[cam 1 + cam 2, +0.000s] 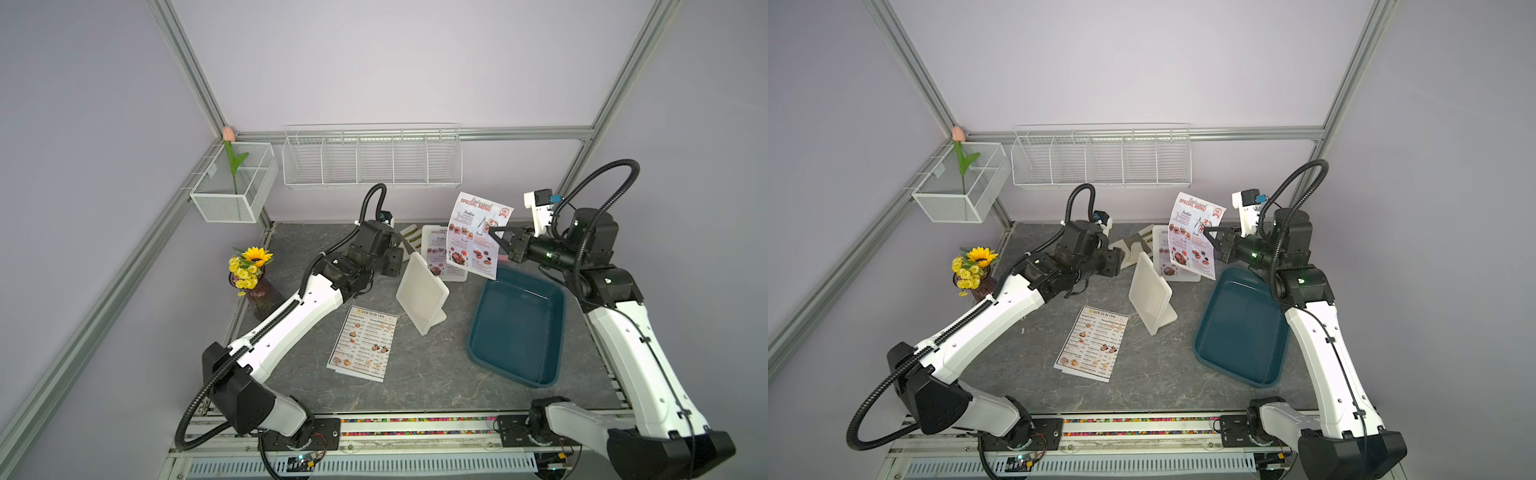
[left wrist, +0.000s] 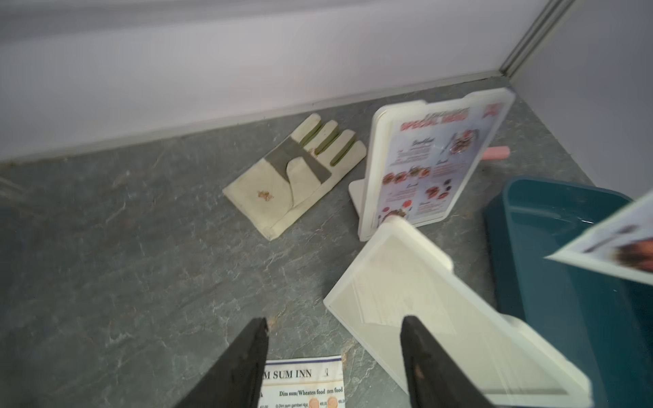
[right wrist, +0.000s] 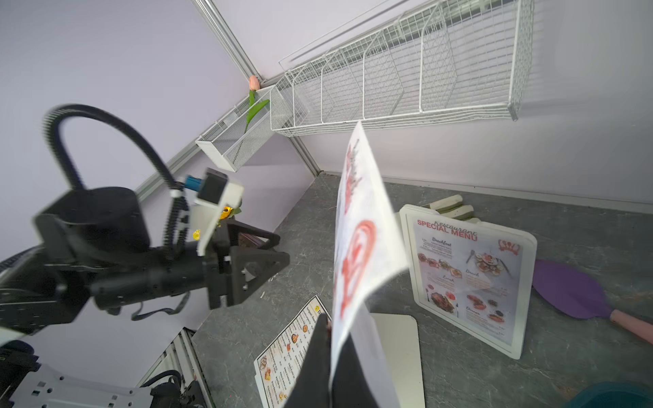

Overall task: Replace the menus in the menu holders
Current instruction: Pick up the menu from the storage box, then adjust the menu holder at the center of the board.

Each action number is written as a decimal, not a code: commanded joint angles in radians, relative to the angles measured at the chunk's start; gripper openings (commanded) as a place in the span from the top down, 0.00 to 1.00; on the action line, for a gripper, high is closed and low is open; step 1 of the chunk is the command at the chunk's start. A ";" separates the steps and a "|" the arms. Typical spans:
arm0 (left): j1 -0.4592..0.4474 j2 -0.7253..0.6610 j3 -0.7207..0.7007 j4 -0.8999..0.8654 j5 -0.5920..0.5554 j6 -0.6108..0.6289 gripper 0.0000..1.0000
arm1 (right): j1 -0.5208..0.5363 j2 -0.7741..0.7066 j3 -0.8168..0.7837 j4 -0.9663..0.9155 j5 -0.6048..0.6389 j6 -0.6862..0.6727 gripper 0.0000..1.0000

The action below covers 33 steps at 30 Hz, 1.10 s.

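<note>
Table (image 1: 415, 395): one, a grey stone top that carries everything below.
Arms: two, one on each side of the table.
Left gripper (image 2: 335, 321): fingers spread and holding nothing, poised over the top edge of the flat sheet and the near holder's corner.
Right gripper (image 1: 495, 233): fingers pressed together, pinching the side edge of a loose sheet.
Wire rack (image 1: 372, 160): one, on the back wall, with five compartments.
Teal tray (image 1: 519, 332): one, on the right side of the table.
Mesh basket (image 1: 232, 195): one, in the left corner, with one pink tulip (image 1: 228, 133) in it.
Menu holders: two, both white. The near holder (image 1: 420, 297) is seen from the front, tilted, near the table's middle. The far holder (image 3: 521, 303) stands just behind it, near the back wall.
Menus: three counted.
- One SPECIAL MENU sheet (image 1: 478, 232) is held upright in the air above the tray's far end.
- One framed SPECIAL MENU (image 3: 466, 279) sits inside the far holder.
- One DIM SUM INN sheet (image 1: 362, 343) lies flat in front of the near holder. I cannot tell whether another lies under it.
Glove (image 2: 300, 176): one, flat beside the far holder.
Spatula (image 3: 569, 293): one, purple with a pink handle, to the right of the far holder.
Vase (image 1: 262, 297): one, holding yellow flowers, at the left edge.
</note>
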 commanded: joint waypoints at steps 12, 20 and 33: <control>0.020 0.217 -0.001 0.087 0.083 -0.054 0.47 | 0.382 0.056 0.168 -0.204 0.544 -0.045 0.93; 0.020 0.293 0.068 0.086 0.109 -0.020 0.46 | 0.408 0.070 0.183 -0.223 0.582 -0.016 0.93; 0.020 0.328 0.108 0.083 0.187 0.045 0.36 | 0.424 0.057 0.173 -0.206 0.639 0.047 0.93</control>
